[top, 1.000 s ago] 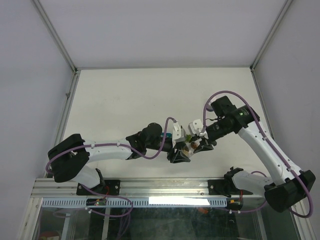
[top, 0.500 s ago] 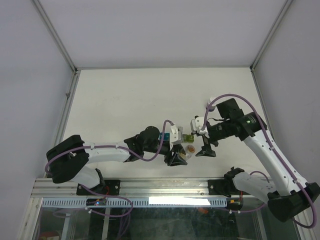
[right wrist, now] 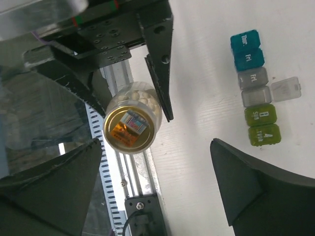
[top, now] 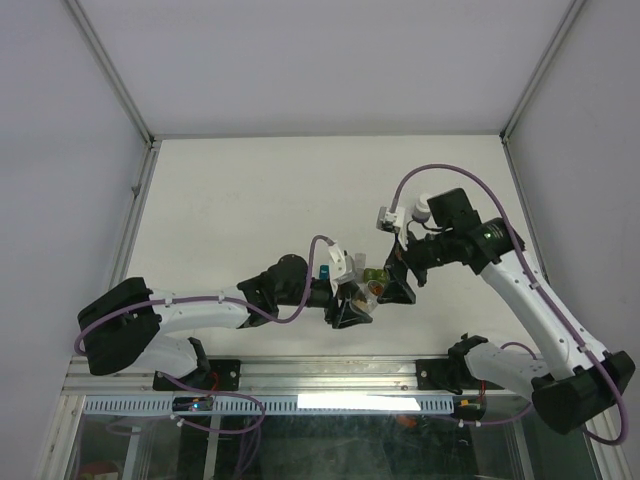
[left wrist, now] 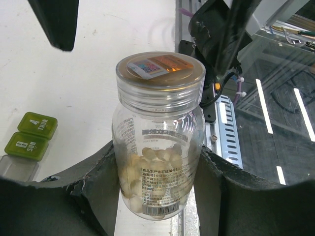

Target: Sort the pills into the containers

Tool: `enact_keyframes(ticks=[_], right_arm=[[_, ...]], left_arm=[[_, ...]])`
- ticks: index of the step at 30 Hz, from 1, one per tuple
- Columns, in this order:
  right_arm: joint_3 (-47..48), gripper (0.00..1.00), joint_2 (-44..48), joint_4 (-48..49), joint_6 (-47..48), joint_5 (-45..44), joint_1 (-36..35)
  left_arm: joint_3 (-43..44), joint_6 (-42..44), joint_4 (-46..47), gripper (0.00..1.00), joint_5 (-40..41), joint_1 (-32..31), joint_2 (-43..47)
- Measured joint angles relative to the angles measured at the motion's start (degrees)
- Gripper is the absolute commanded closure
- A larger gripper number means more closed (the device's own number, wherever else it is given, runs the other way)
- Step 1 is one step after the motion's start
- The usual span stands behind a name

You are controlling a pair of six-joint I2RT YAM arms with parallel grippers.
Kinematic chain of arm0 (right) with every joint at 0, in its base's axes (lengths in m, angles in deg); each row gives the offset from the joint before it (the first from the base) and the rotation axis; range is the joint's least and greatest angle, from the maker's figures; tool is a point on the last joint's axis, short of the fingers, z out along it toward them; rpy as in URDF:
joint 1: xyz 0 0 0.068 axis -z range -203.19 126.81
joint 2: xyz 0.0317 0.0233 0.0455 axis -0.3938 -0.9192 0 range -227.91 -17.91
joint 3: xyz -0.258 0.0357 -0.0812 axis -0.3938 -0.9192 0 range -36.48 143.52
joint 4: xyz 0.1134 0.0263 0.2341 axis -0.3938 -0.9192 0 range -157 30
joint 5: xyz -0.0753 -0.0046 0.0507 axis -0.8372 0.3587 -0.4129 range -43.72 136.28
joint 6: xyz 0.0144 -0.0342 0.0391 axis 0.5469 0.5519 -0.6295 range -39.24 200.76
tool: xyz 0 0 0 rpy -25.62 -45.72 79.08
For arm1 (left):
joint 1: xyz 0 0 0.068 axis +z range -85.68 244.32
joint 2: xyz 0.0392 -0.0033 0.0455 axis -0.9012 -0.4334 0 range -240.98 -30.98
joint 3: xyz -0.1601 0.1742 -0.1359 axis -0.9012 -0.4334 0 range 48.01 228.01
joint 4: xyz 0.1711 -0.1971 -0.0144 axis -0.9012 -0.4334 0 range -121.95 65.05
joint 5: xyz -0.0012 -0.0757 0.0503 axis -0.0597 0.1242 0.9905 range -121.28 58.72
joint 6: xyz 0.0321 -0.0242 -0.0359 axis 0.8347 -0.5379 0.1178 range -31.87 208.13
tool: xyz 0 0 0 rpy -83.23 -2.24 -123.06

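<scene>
My left gripper [left wrist: 157, 172] is shut on a clear bottle [left wrist: 158, 142] with a gold-lined screw lid [left wrist: 160, 71], held off the table near its front edge. Pale round pills [left wrist: 152, 167] fill the bottle's lower part. The containers [right wrist: 256, 88] are a strip of teal, grey and green compartments on the white table, one grey flap [right wrist: 285, 89] lying open. My right gripper [right wrist: 157, 182] is open and hovers above the bottle [right wrist: 132, 125], its fingers wide on either side without touching the lid. In the top view both grippers [top: 350, 305] [top: 400, 285] meet beside the partly hidden containers [top: 376, 273].
The aluminium rail [top: 320, 375] with the arm mounts runs just under the bottle at the table's near edge. White table [top: 300, 200] stretches behind the strip, with walls on three sides.
My right gripper has opened, let go of the bottle's lid, drawn back and now hovers open above it. The left arm has shifted slightly left, still holding the bottle.
</scene>
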State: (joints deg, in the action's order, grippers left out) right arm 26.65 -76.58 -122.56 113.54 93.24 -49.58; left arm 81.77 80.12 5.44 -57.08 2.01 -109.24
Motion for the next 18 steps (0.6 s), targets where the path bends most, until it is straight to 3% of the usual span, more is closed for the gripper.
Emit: enact_keyframes(ticks=[18], right_arm=[[0.0,0.32,-2.3,3.3,-8.0,-3.0,-3.6]], left_arm=[[3.0,-0.6,-1.0,1.0,1.7,0.0,-2.3]])
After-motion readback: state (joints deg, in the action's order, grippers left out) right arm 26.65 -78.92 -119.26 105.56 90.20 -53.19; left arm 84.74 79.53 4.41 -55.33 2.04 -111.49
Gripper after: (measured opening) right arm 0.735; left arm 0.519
